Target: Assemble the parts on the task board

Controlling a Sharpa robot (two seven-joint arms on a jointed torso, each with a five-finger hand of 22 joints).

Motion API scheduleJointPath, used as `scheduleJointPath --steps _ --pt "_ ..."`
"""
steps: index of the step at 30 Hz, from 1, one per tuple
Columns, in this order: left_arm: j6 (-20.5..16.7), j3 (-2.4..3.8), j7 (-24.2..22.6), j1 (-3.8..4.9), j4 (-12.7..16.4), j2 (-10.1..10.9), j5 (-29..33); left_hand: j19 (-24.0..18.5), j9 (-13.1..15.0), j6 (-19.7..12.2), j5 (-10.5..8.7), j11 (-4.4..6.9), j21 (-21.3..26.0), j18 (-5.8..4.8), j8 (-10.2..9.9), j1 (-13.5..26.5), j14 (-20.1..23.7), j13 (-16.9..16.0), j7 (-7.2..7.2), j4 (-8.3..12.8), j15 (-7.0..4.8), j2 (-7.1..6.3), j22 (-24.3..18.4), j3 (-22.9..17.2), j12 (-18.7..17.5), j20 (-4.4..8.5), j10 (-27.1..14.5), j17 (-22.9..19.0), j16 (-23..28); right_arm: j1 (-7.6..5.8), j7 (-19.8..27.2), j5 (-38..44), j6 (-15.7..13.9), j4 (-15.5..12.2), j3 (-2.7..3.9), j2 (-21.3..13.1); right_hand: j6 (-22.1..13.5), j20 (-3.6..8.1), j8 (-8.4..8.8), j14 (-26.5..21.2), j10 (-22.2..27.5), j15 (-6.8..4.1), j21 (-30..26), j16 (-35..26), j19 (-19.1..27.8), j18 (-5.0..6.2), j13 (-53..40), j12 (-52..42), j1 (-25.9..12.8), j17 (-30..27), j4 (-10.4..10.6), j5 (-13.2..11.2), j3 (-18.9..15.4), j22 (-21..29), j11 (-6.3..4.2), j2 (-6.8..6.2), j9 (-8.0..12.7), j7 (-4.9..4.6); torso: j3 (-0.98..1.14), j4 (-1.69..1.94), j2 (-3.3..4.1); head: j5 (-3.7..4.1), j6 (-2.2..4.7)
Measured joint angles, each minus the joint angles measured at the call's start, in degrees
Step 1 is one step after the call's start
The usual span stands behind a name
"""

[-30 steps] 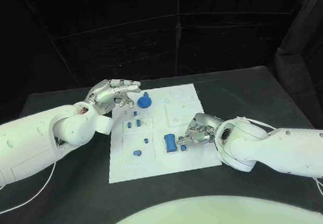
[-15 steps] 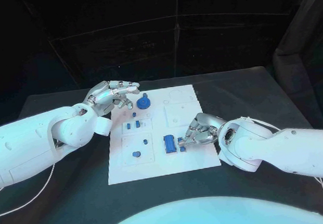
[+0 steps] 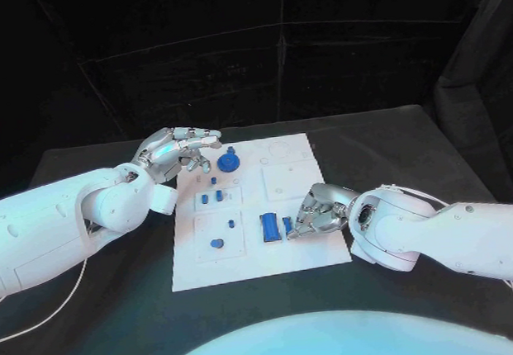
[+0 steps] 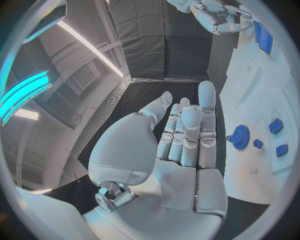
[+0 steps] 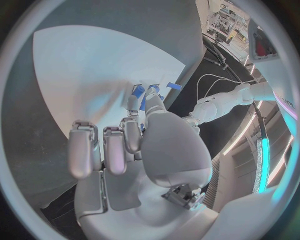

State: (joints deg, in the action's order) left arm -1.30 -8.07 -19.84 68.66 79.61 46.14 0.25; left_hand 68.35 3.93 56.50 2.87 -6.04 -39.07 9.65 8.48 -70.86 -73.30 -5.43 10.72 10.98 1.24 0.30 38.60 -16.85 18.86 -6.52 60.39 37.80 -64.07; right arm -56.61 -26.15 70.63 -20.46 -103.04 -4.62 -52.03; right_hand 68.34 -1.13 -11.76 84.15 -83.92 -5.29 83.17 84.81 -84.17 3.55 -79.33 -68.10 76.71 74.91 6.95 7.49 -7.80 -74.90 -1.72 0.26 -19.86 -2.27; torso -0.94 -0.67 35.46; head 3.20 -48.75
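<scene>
The right robot hand (image 3: pixel 313 214) now pinches a small blue part (image 3: pixel 288 225) beside the long blue block (image 3: pixel 269 227) on the task board (image 3: pixel 299 178). Probably insertion comes next. The left robot hand (image 3: pixel 183 148) stays open, fingers apart, beside the blue gear (image 3: pixel 230 160).

Task board (image 3: pixel 292 175) matt white; parts (image 3: pixel 269 227) blue plastic; hands (image 3: pixel 180 148) glossy silver metal.

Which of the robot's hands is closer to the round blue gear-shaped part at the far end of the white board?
Left. The left hand hovers just beside the round blue gear-shaped part; the right hand is at the board's near end, pinching a small blue piece.
</scene>
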Motion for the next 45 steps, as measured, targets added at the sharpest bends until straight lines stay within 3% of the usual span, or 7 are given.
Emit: scheduleJointPath --steps 18,21,24,33,36,40,45 --pt "0.0 0.0 0.0 0.0 0.0 0.0 0.0 0.0 0.0 0.0 0.0 0.0 0.0 0.0 0.0 0.0 0.0 0.0 0.0 0.0 0.0 0.0 0.0 0.0 0.0 0.0 0.0 0.0 0.0 -0.11 -1.7 0.3 0.8 2.4 0.1 1.9 0.0 0.0 0.0 -0.1 0.1 -0.13 0.0 0.0 0.0 0.0 -0.4 0.0 -0.3 0.0 0.0 0.2 0.0 0.0 0.08 0.62 -0.2 0.0 0.01 -0.01 0.03 -0.01 -0.19" --pt "0.0 0.0 0.1 0.0 0.0 0.0 0.0 0.0 0.0 0.0 0.0 0.0 0.0 0.0 0.0 0.0 0.0 0.0 0.0 0.0 0.0 0.0 0.0 0.0 0.0 0.0 0.0 0.0 0.0 -0.09 -2.2 0.5 1.4 2.9 0.05 2.3 -0.2 0.21 0.0 -0.2 0.1 -0.04 0.0 0.0 0.2 0.0 -5.3 -0.1 0.7 0.0 -1.3 0.4 0.2 0.0 0.08 1.73 -0.3 0.18 0.01 0.0 0.04 -0.03 -0.23" --pt "0.0 0.0 0.1 0.0 0.0 0.0 0.0 0.0 0.0 0.0 0.0 0.0 0.0 0.0 0.0 0.0 0.0 0.0 0.0 0.0 0.0 0.0 0.0 0.0 0.0 0.0 0.0 0.0 0.0 -0.02 -2.6 0.7 2.0 3.0 0.01 2.4 -0.2 0.21 0.0 -0.2 0.1 -0.03 0.0 0.0 0.2 0.01 -5.3 -0.1 2.1 0.0 -2.4 0.4 0.4 0.0 0.08 0.73 -0.4 0.18 0.02 0.0 0.03 -0.06 -0.27" --pt "0.0 0.0 0.1 0.0 0.0 0.0 0.0 0.0 0.0 0.0 0.0 0.0 0.0 0.0 0.0 0.0 0.0 0.0 0.0 0.0 0.0 0.0 0.0 0.0 0.0 0.0 0.0 0.0 0.0 -0.11 -2.9 1.3 2.7 3.0 0.09 2.3 -0.2 0.21 0.0 -0.2 0.1 -0.03 0.0 0.0 0.2 0.0 -7.4 -0.2 3.0 0.0 -2.5 0.1 0.0 0.0 0.08 0.71 -0.3 0.18 0.02 -0.04 -0.05 -0.05 -0.21" --pt "0.0 0.0 0.1 0.0 0.0 0.0 0.0 0.0 0.0 0.0 0.0 0.0 0.0 0.0 0.0 0.0 0.0 0.0 0.0 0.0 0.0 0.0 0.0 0.0 0.0 0.0 0.0 0.0 0.0 -0.05 -2.3 1.1 2.3 2.8 0.02 2.0 -0.8 0.21 0.16 -0.2 0.1 -0.03 -0.4 -0.3 0.2 0.01 -6.4 0.5 0.1 0.0 -1.2 3.5 -1.7 0.0 0.07 -0.09 -0.3 -0.45 0.03 -0.04 -0.07 -0.04 -0.14" --pt "0.0 0.0 0.1 0.0 -0.1 0.0 0.0 0.0 0.0 0.0 0.0 -0.13 0.0 0.0 0.0 0.0 0.0 0.0 0.0 0.0 0.0 0.0 0.0 0.0 0.0 0.0 -0.1 -0.1 0.0 -0.01 0.3 -0.6 1.1 2.6 0.0 1.1 -2.5 0.21 1.18 -0.2 0.1 -0.05 -0.8 -0.7 0.2 0.0 -1.8 1.2 -1.8 0.0 -0.3 5.5 -3.0 0.0 0.13 -1.17 -0.2 -1.04 0.04 -0.03 -0.1 -0.04 0.01" --pt "0.0 0.0 0.1 0.0 -0.4 0.0 0.0 -0.2 0.0 0.0 0.0 -0.21 0.2 0.0 0.2 0.0 0.8 -0.1 0.0 -0.1 0.14 0.0 -0.2 0.4 0.4 -0.24 -0.2 -1.3 0.1 -0.05 6.8 -6.8 -0.5 2.8 0.01 -0.6 -5.4 -0.23 2.69 -0.2 2.1 0.59 -2.0 -1.7 0.7 0.0 4.1 5.1 -2.0 0.0 -0.4 5.7 -3.7 0.4 1.43 -1.26 0.3 -2.06 -0.03 0.03 -0.2 -0.04 0.41"
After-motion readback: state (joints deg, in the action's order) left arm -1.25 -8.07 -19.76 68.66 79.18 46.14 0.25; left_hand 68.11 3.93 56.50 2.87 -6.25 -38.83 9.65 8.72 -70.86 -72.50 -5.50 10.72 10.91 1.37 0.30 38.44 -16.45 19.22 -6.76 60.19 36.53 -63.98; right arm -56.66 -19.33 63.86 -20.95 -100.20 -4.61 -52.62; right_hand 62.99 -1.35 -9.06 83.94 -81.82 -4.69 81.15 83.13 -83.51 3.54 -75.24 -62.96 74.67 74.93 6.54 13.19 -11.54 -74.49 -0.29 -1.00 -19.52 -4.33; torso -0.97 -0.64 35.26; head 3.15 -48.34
